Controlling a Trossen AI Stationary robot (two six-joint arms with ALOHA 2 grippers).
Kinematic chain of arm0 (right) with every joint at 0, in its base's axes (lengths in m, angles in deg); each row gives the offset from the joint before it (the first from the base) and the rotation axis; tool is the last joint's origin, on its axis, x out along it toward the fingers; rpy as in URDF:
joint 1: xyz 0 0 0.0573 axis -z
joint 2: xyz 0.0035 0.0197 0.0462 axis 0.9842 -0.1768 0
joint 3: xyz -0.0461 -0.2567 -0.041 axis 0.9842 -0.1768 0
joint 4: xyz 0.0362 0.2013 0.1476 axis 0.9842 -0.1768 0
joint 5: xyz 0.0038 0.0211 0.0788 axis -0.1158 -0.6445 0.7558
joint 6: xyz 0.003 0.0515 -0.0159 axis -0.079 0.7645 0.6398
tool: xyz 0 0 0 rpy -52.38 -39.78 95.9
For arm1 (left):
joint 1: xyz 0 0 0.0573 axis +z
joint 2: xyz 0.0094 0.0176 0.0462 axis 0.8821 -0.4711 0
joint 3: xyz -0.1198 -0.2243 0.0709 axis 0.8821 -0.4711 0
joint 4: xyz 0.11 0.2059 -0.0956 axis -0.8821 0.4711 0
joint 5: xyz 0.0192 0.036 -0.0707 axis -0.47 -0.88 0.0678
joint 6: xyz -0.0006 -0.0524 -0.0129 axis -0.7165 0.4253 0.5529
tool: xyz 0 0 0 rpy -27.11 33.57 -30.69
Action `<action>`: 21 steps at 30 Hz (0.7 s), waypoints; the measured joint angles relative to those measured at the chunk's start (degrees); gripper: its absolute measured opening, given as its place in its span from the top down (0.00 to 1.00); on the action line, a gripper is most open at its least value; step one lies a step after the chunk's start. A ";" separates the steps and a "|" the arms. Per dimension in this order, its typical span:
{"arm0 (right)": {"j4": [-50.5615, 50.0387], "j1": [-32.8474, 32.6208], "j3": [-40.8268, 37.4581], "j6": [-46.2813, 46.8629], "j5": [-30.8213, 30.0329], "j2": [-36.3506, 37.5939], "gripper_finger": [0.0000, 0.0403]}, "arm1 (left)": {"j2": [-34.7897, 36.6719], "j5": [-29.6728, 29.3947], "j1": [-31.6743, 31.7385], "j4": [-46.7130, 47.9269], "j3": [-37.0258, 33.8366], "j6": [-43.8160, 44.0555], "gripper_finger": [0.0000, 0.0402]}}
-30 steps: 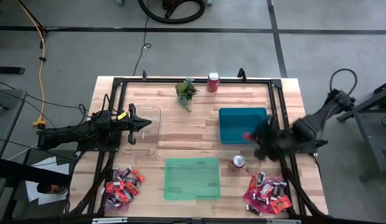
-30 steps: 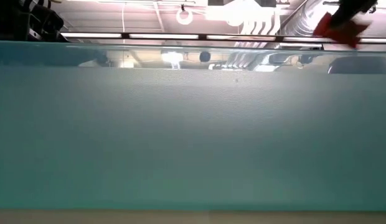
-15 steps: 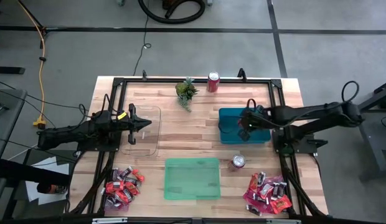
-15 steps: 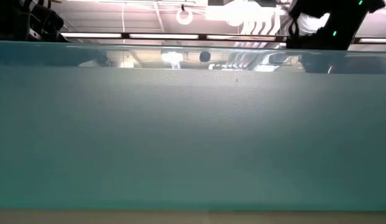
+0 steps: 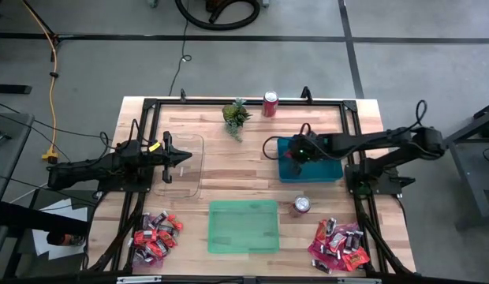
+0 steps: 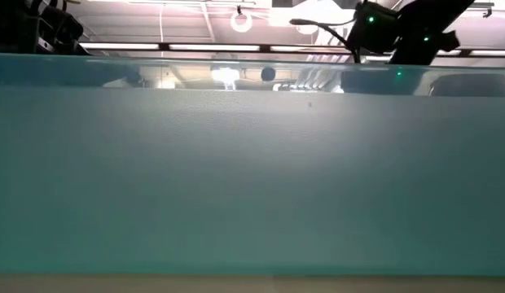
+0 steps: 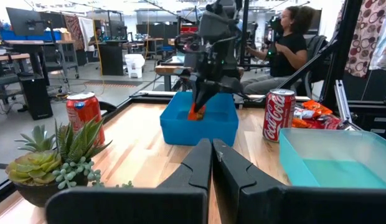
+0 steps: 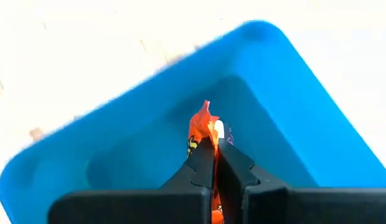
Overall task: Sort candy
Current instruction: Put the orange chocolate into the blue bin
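Note:
My right gripper (image 5: 296,157) stands over the left part of the blue tray (image 5: 323,160), fingers pointing down into it, shut on a red-orange candy packet (image 8: 202,129). The left wrist view shows the same packet (image 7: 195,112) dipping behind the blue tray's near wall (image 7: 199,132). Two candy piles lie on the table near its front corners, one left (image 5: 155,237) and one right (image 5: 339,244). My left gripper (image 5: 186,158) waits shut above the clear tray (image 5: 191,170), its closed fingers (image 7: 211,152) touching nothing. My right gripper pinches the red-orange packet between its two fingers, coming from above and pointing down. The packet's free end (image 8: 204,115) sticks out past the fingertips (image 8: 229,158) toward the tray floor. Whether it touches the floor I cannot tell.
A green tray (image 5: 243,226) sits at front centre, and its wall (image 6: 252,163) fills the low view. One red soda can (image 5: 302,206) stands right of the green tray, another (image 5: 270,103) at the far edge beside a small plant (image 5: 236,115). A person (image 7: 286,37) sits beyond the table.
My right arm swung from near the table's right edge toward the left and far side, carrying the red-orange packet over the blue tray. It then reached on to the tray's left part and lowered toward its inside. The gripper stayed shut on the packet.

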 joint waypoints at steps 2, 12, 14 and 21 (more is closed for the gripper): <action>1.61 0.35 0.00 -1.76 -0.17 -1.86 1.00 | 0.00 -0.01 0.01 -0.01 0.01 0.00 1.00; 6.19 2.05 0.00 -8.21 -0.40 -10.46 1.00 | 0.00 -0.01 0.00 -0.01 0.00 0.01 1.00; 6.11 2.22 0.23 -8.26 -0.42 -10.80 1.00 | 0.00 -0.01 0.01 0.02 0.01 -0.01 1.00; 6.10 2.27 0.24 -11.06 2.60 -9.89 0.94 | 0.00 -0.01 -0.01 0.02 -0.01 0.00 1.00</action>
